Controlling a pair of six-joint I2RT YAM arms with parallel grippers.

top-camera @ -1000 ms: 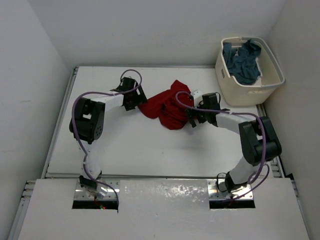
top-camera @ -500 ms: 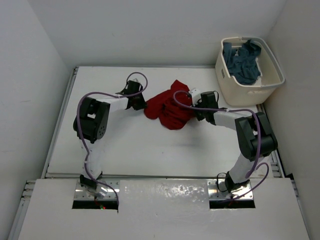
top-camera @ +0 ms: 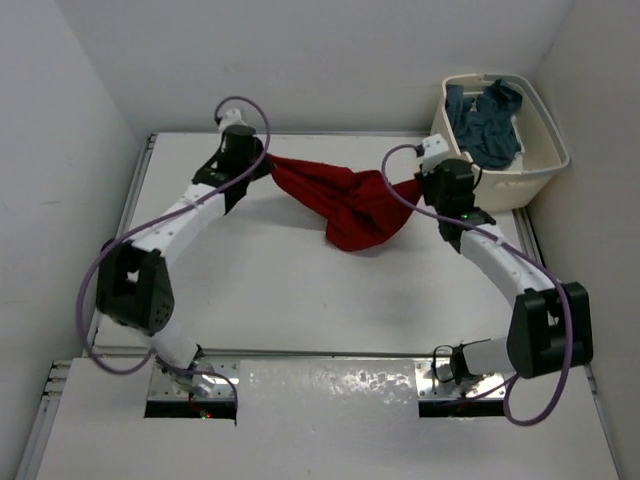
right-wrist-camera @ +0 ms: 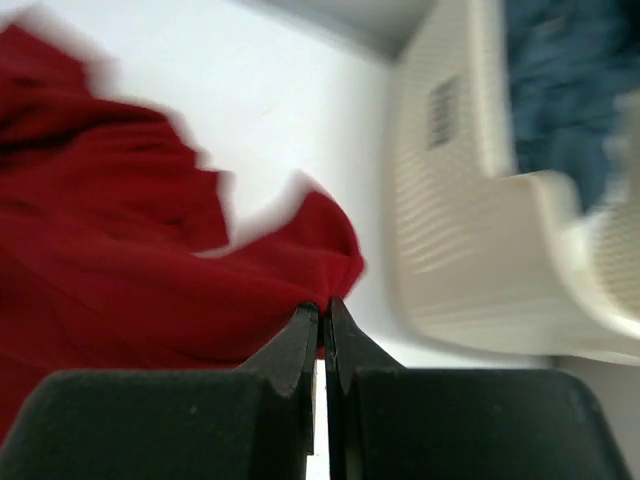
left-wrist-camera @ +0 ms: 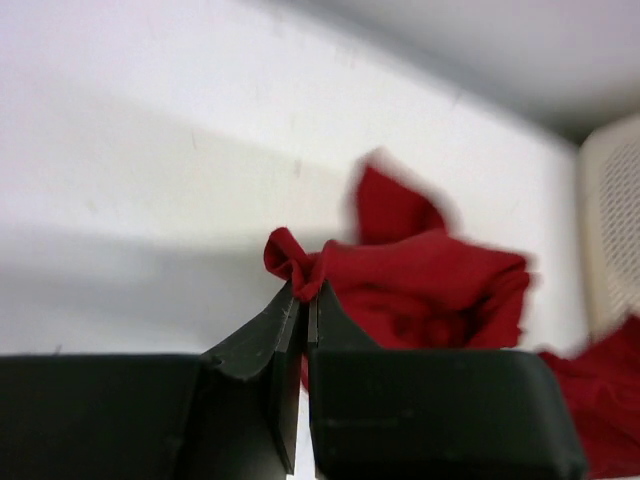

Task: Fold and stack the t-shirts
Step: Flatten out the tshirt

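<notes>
Left gripper [top-camera: 265, 168], right gripper [top-camera: 420, 187] each pinching shut on opposite edges of red t-shirt [top-camera: 345, 205], stretching it across upper centre of frame, probably opening it out for folding. Blue-grey t-shirt [top-camera: 490, 125] lying in basket [top-camera: 500, 188], upper right.

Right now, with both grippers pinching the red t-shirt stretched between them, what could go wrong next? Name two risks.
1. The left gripper and right gripper each pinch only a small tuft at their tips; pulling harder may slip the red t-shirt free.
2. The right gripper sits close beside the laundry basket, so a swing outward could knock it.
</notes>
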